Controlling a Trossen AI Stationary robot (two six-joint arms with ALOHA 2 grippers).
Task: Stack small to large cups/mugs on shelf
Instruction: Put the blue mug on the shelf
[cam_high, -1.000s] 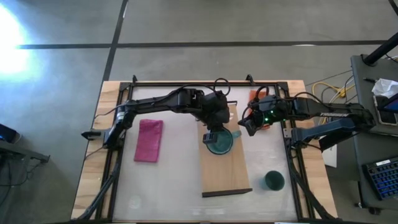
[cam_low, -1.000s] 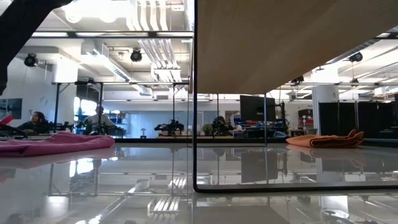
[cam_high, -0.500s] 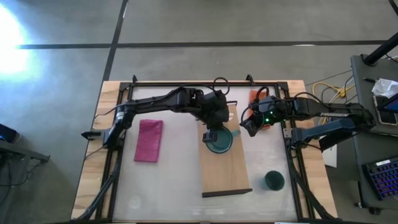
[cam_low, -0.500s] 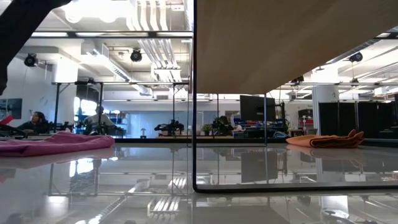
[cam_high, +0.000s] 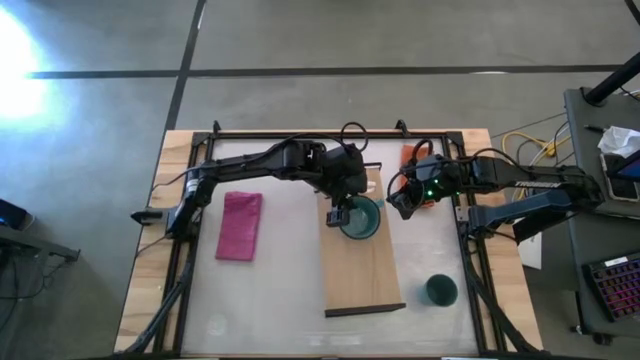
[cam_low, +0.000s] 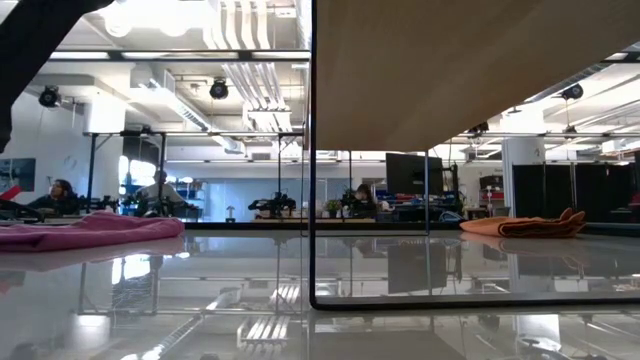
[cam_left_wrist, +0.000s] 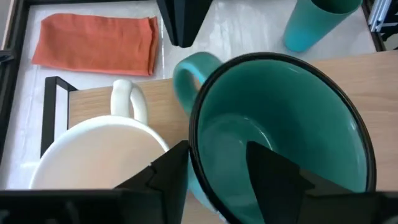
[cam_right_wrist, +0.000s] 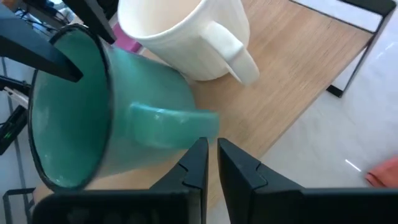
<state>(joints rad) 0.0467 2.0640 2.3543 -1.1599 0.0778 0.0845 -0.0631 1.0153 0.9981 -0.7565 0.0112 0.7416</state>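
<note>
The teal-green mug (cam_high: 362, 217) stands on the far half of the light-wood shelf (cam_high: 365, 275), its handle (cam_right_wrist: 174, 118) toward the table's right. The white mug (cam_left_wrist: 99, 155) stands close beside it on the shelf; in the high view my left arm hides it. My left gripper (cam_left_wrist: 217, 162) is open and comes from above, straddling the teal mug's wall. My right gripper (cam_right_wrist: 211, 152) is shut, slanting down, just right of the teal mug's handle. The dark green cup (cam_high: 440, 290) stands on the table right of the shelf's near end. My left gripper has one finger (cam_left_wrist: 270, 168) inside the teal mug and one (cam_left_wrist: 168, 171) outside, astride the rim (cam_left_wrist: 196, 146) on the far side. I cannot tell whether either finger touches the wall. The mug rests on the shelf. My right gripper's shut fingertips (cam_right_wrist: 200, 152) are at the free side of the handle; I cannot tell whether they touch it.
A magenta cloth (cam_high: 240, 225) lies left of the shelf and a folded orange cloth (cam_left_wrist: 96, 38) at the far right. Black rails close the shelf's short ends (cam_high: 365, 311). The low view shows the shelf's underside (cam_low: 450, 70), both cloths and people in the room beyond.
The teal mug has shifted a little toward the table's far right on the shelf and now shows its whole opening upward. My left gripper has stayed almost where it was above the mug's left side.
</note>
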